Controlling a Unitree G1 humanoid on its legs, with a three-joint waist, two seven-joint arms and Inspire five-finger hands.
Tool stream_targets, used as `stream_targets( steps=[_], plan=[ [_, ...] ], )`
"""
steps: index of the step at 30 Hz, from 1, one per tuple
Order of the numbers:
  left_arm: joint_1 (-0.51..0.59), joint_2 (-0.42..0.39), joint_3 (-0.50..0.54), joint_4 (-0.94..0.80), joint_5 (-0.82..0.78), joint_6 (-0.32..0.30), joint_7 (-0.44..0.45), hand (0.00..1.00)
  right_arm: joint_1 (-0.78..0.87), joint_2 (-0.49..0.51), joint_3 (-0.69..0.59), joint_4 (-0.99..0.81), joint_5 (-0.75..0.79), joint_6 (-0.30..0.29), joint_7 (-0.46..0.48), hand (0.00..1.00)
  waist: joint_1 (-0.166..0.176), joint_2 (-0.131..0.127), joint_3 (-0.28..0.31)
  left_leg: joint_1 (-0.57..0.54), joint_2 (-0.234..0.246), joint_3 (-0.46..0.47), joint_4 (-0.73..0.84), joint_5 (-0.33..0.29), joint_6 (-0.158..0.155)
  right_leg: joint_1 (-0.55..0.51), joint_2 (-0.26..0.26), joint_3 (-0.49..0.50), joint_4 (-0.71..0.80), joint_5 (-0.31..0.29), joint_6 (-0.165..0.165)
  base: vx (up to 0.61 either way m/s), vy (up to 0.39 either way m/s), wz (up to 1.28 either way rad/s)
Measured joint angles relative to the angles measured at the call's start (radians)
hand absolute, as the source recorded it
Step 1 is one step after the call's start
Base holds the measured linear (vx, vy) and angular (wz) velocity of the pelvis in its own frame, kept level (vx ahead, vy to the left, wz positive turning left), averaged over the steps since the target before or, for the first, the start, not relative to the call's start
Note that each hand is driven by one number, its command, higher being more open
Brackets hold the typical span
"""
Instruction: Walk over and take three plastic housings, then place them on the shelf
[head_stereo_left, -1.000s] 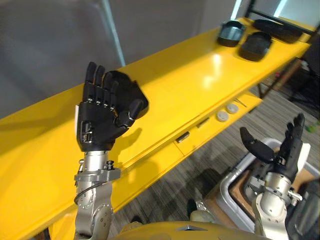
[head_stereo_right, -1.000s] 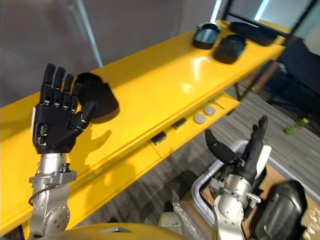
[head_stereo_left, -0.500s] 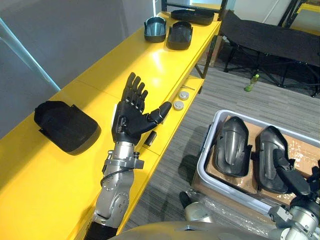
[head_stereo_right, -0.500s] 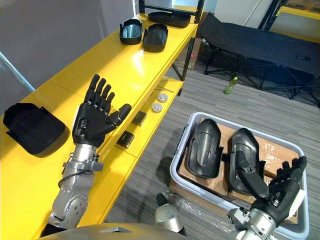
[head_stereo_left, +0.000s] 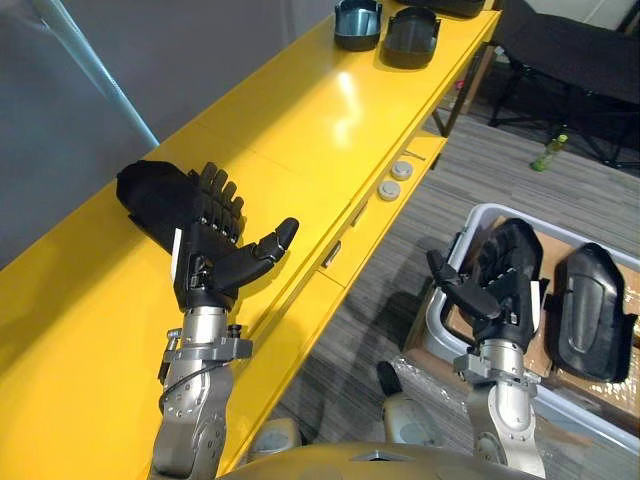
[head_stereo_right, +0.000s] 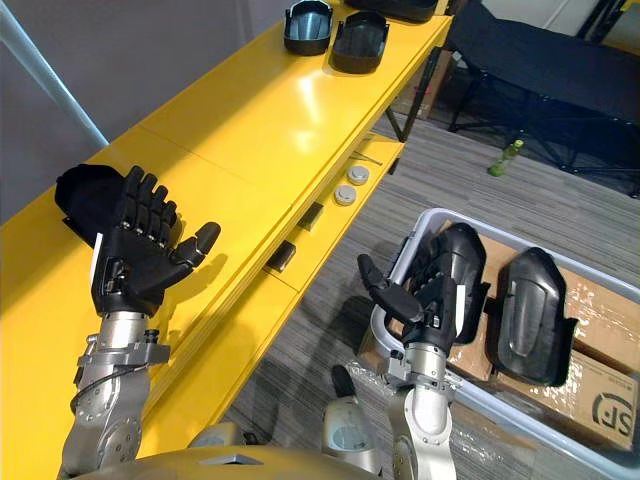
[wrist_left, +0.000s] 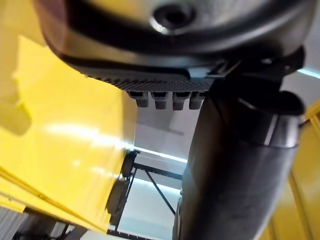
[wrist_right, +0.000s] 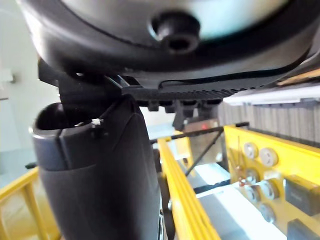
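We see the shelf housing (head_stereo_left: 148, 195) only partly, the left hand (head_stereo_left: 215, 268) covers its near side. The right hand (head_stereo_right: 432, 300) hides most of one bin housing (head_stereo_right: 466, 248). The bin (head_stereo_left: 482, 211) is cut off at the edge.

Past the left hand's fingers (head_stereo_right: 145, 200) we see a grey wall (head_stereo_right: 150, 50) with a pale blue strip (head_stereo_left: 98, 73) slanting across it. Between those fingers and the right hand's fingers (head_stereo_right: 432, 275) we find two small dark blocks (head_stereo_right: 280, 257). Further out are two round white discs (head_stereo_right: 345, 195), side by side. Just behind the right fingers stands a grey bin (head_stereo_right: 431, 215) lined with wrapped cardboard (head_stereo_right: 595, 310). Well beyond those fingertips, on grey carpet (head_stereo_right: 440, 150), a green bottle (head_stereo_right: 505, 157) sits near a black folding cot (head_stereo_right: 560, 75).
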Motion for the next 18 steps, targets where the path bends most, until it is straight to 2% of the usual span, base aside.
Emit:
stream_targets(
  steps=[2, 3, 4, 5, 6, 7, 8, 9, 11, 12, 14, 15, 16, 17, 18],
  plan=[
    [0.012, -0.001, -0.011, 0.0, 0.0, -0.003, -0.009, 1.0, 0.014, 0.01, 0.024, -0.002, 0.041, 0.0, 0.036, 1.0, 0.009, -0.018, 0.015, 0.009, -0.005, 0.035, 0.022, -0.011, 0.014, 0.001, -0.008, -0.053, 0.001, 0.025, -0.002, -0.2, 0.019, -0.6],
    [0.011, 0.001, -0.018, 0.006, 0.0, -0.003, -0.011, 1.0, 0.013, 0.005, 0.06, -0.001, 0.071, 0.0, 0.065, 1.0, 0.014, -0.02, 0.027, 0.004, 0.004, 0.075, 0.029, -0.006, 0.032, -0.002, -0.007, -0.101, -0.045, 0.112, -0.02, -0.33, 0.002, -0.76],
    [0.008, -0.005, -0.016, 0.009, 0.0, -0.003, -0.014, 1.0, 0.005, -0.001, 0.076, 0.0, 0.075, -0.001, 0.068, 1.0, 0.016, -0.008, 0.032, -0.005, 0.014, 0.099, 0.026, 0.002, 0.039, -0.017, -0.014, -0.131, -0.025, 0.102, -0.037, -0.36, -0.02, -0.69],
    [-0.009, -0.003, -0.018, 0.023, -0.007, -0.003, -0.021, 1.0, -0.028, -0.019, 0.115, 0.011, 0.075, -0.001, 0.067, 1.0, 0.017, -0.015, 0.028, -0.024, 0.018, 0.118, 0.022, 0.024, 0.046, -0.07, -0.024, -0.22, 0.139, -0.016, -0.094, -0.21, -0.014, -0.37],
    [-0.018, -0.002, -0.018, 0.03, -0.014, -0.003, -0.029, 1.0, -0.057, -0.03, 0.134, 0.026, 0.071, -0.001, 0.065, 1.0, 0.019, -0.011, 0.029, -0.028, 0.018, 0.123, 0.013, 0.038, 0.046, -0.087, -0.036, -0.258, 0.219, -0.072, -0.105, -0.22, -0.025, -0.26],
    [-0.036, -0.001, -0.023, 0.052, -0.042, 0.0, -0.048, 1.0, -0.127, -0.054, 0.18, 0.071, 0.031, -0.001, 0.045, 1.0, 0.024, -0.007, 0.03, -0.029, 0.029, 0.131, -0.005, 0.066, 0.045, -0.091, -0.069, -0.327, 0.358, -0.157, -0.128, -0.15, -0.046, -0.13],
    [-0.059, -0.002, -0.03, 0.08, -0.058, 0.004, -0.067, 1.0, -0.203, -0.072, 0.223, 0.124, -0.017, -0.001, 0.007, 1.0, 0.032, 0.005, 0.029, -0.04, 0.056, 0.134, -0.009, 0.086, 0.037, -0.081, -0.103, -0.375, 0.463, -0.212, -0.147, -0.14, -0.073, -0.12],
    [-0.067, -0.002, -0.035, 0.091, -0.069, 0.004, -0.074, 1.0, -0.244, -0.075, 0.25, 0.152, -0.03, -0.001, -0.009, 1.0, 0.038, 0.014, 0.031, -0.048, 0.073, 0.134, -0.009, 0.095, 0.028, -0.068, -0.124, -0.391, 0.504, -0.232, -0.149, -0.12, -0.138, -0.2],
    [-0.081, -0.001, -0.037, 0.123, -0.111, 0.006, -0.106, 1.0, -0.325, -0.059, 0.331, 0.213, -0.033, -0.001, -0.058, 1.0, 0.08, 0.025, 0.024, -0.076, 0.136, 0.147, -0.016, 0.13, -0.013, -0.005, -0.233, -0.417, 0.556, -0.254, -0.149, -0.12, -0.244, -0.38],
    [-0.08, 0.0, -0.037, 0.126, -0.119, 0.009, -0.114, 1.0, -0.333, -0.048, 0.338, 0.218, -0.034, 0.0, -0.059, 1.0, 0.089, 0.023, 0.02, -0.083, 0.151, 0.154, -0.019, 0.139, -0.028, 0.008, -0.263, -0.417, 0.549, -0.253, -0.149, -0.09, -0.343, -0.6],
    [-0.08, 0.008, -0.036, 0.128, -0.128, 0.022, -0.127, 1.0, -0.34, -0.029, 0.349, 0.222, -0.034, 0.005, -0.062, 1.0, 0.11, 0.012, 0.009, -0.1, 0.223, 0.199, -0.023, 0.174, -0.09, 0.027, -0.36, -0.404, 0.458, -0.23, -0.123, -0.07, -0.478, -0.91],
    [-0.081, 0.012, -0.037, 0.129, -0.129, 0.023, -0.128, 1.0, -0.336, -0.03, 0.35, 0.223, -0.035, 0.007, -0.063, 1.0, 0.109, 0.007, 0.006, -0.099, 0.245, 0.212, -0.025, 0.185, -0.109, 0.026, -0.368, -0.4, 0.42, -0.223, -0.114, -0.05, -0.519, -1.1],
    [-0.083, 0.022, -0.037, 0.129, -0.138, 0.023, -0.134, 1.0, -0.327, -0.03, 0.349, 0.223, -0.034, 0.01, -0.067, 1.0, 0.1, -0.011, -0.005, -0.097, 0.282, 0.226, -0.035, 0.21, -0.155, 0.031, -0.37, -0.388, 0.312, -0.172, -0.097, -0.03, -0.788, -0.89],
    [-0.091, 0.041, -0.038, 0.132, -0.158, 0.022, -0.146, 1.0, -0.301, -0.029, 0.34, 0.223, -0.031, 0.018, -0.052, 1.0, 0.077, -0.044, -0.025, -0.088, 0.305, 0.232, -0.065, 0.24, -0.202, 0.055, -0.354, -0.388, 0.228, -0.118, 0.016, -0.02, -0.739, -0.7],
    [-0.104, 0.044, -0.046, 0.145, -0.161, 0.024, -0.147, 1.0, -0.287, -0.033, 0.324, 0.224, -0.03, 0.027, -0.041, 1.0, 0.064, -0.049, -0.033, -0.083, 0.32, 0.227, -0.086, 0.262, -0.2, 0.069, -0.34, -0.398, 0.221, -0.179, 0.104, -0.01, -0.764, -0.35]
  ],
)
